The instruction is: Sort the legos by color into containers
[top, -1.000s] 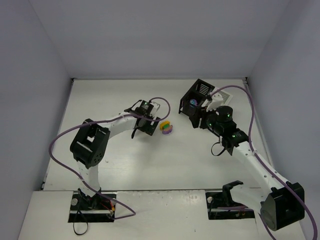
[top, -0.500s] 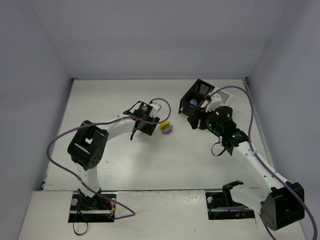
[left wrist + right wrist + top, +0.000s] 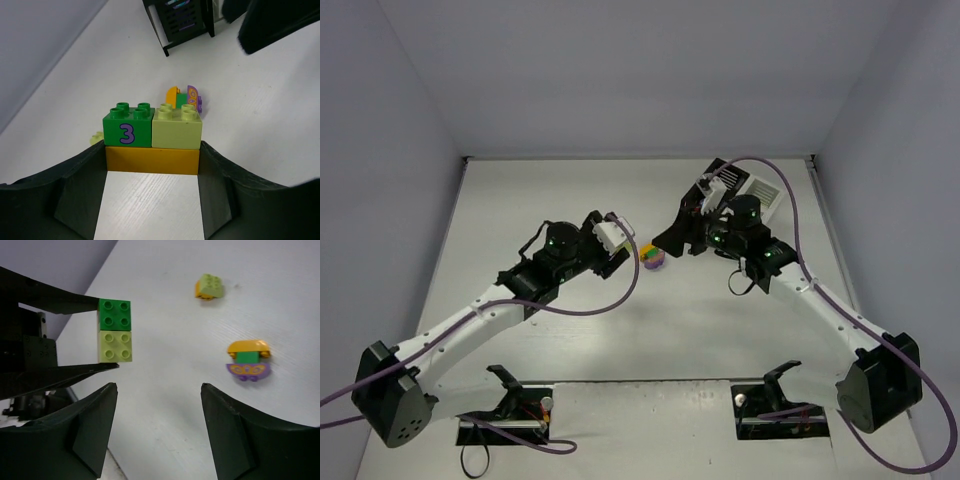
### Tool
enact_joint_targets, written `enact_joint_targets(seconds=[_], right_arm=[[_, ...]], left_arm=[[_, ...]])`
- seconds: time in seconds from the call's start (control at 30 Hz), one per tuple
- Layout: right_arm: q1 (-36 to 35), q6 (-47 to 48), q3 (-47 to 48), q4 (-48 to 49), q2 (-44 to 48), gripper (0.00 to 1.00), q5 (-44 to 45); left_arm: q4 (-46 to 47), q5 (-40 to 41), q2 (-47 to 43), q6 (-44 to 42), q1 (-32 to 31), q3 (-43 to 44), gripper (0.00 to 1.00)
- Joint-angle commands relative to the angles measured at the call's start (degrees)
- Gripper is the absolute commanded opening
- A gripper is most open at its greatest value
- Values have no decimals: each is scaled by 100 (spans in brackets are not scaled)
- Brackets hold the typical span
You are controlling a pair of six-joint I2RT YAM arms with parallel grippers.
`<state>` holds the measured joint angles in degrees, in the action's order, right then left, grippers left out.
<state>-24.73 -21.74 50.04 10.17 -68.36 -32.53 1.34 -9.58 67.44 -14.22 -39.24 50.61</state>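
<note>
We found the left gripper [image 3: 152,155] jaws clamped on a stack [image 3: 152,137] of dark green and lime bricks over an orange base. The right gripper [image 3: 159,390] jaws stood wide and empty. A rounded piece [image 3: 248,361] lay on the surface [image 3: 260,125] beyond the stack. Only the right wrist view showed the lime-on-orange brick [image 3: 209,286] plainly. The left wrist and top external views showed the black container [image 3: 182,20].

Only getting the bottom of the black slatted plastic bin [image 3: 182,20] in the left wrist view, rest chopped by the top edge. From above, mostly buried under the right arm, can't tell what's inside. Can't spot the orange, green and lime plastic brick stack [image 3: 152,135] up there either, tucked under the left wrist. Just catching a sliver of a small lime green plastic piece [image 3: 96,138] behind the left jaws.
</note>
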Motion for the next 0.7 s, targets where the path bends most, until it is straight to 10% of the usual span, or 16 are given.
enact_joint_targets(seconds=[0.0,0.67], right_arm=[[-312,-383,523,538,-142,66,-499],[-1130,-656,876,995,-846,68,-473]], left_arm=[[472,-395,-493,-766,-48,-112,29],[920,-738,-1251,-1171,-75,-666,29]])
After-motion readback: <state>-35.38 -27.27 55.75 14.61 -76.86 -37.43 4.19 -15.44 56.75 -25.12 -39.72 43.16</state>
